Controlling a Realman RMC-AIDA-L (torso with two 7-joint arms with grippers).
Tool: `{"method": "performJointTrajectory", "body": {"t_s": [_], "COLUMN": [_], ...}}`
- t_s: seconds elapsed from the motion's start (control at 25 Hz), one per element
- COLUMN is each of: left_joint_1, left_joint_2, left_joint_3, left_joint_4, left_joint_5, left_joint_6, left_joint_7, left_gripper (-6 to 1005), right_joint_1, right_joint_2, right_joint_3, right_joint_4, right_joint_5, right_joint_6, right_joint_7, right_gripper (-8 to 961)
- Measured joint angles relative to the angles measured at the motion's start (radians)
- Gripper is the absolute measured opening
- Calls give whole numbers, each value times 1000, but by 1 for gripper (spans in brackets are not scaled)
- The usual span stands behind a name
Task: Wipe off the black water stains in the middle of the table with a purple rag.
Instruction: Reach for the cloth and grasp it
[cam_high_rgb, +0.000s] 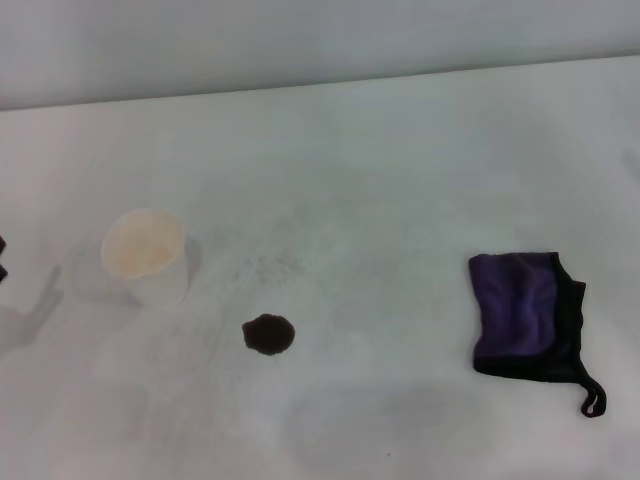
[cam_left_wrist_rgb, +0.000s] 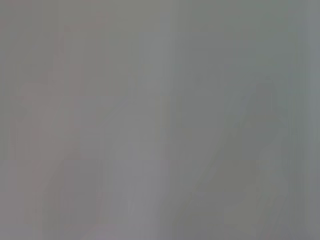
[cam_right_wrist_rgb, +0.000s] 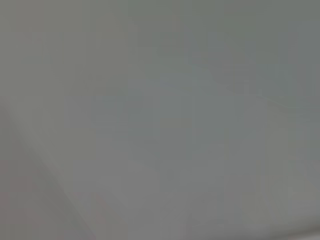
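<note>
I am starting on the pickup: the small purple cloth rag with black trim (cam_high_rgb: 525, 315) is lying on the white matte desk (cam_high_rgb: 400, 150), right of the dark roundish stain (cam_high_rgb: 268, 334), and neither arm's jaws are showing.

White table (cam_high_rgb: 400, 150), brown-black stain (cam_high_rgb: 268, 334), purple rag (cam_high_rgb: 522, 310) trimmed in black, cream-white cup (cam_high_rgb: 146, 256).

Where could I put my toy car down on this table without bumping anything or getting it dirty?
The table is bare along its far edge, behind the white cup and the purple rag. There is also bare room between the black water stain and the rag. Cup and stain sit closest together, so skip that spot.
</note>
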Motion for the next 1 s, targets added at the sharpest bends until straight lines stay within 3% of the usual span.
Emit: {"method": "performJointTrajectory", "body": {"t_s": [0.16,0.36,0.6,0.72,0.92,1.0], "left_joint_1": [-4,-6,-14,-19,-29,-33], "left_joint_2": [2,2,5,8,10,15], "left_joint_3": [-1,-2,-3,-3,-3,-3], "left_joint_4": [29,60,103,106,129,130], "left_joint_5": [-31,-96,-132,-172,-212,-213], "left_joint_6": [-1,-6,-3,1,6,15], "left_joint_7": [1,1,4,19,31,38], "left_gripper": [877,876,876,877,876,876], "right_joint_1": [51,137,180,222,289,322], "right_joint_2": [-1,45,48,50,53,54], "right_joint_3": [-4,-63,-394,-547,-735,-813], "right_joint_4": [-220,-448,-480,-478,-477,-479], "right_joint_5": [-229,-538,-625,-763,-901,-927], "right_joint_6": [134,261,269,261,287,310], "right_joint_7": [263,511,725,838,1004,1068], "right_gripper": [841,841,839,837,835,784]}}
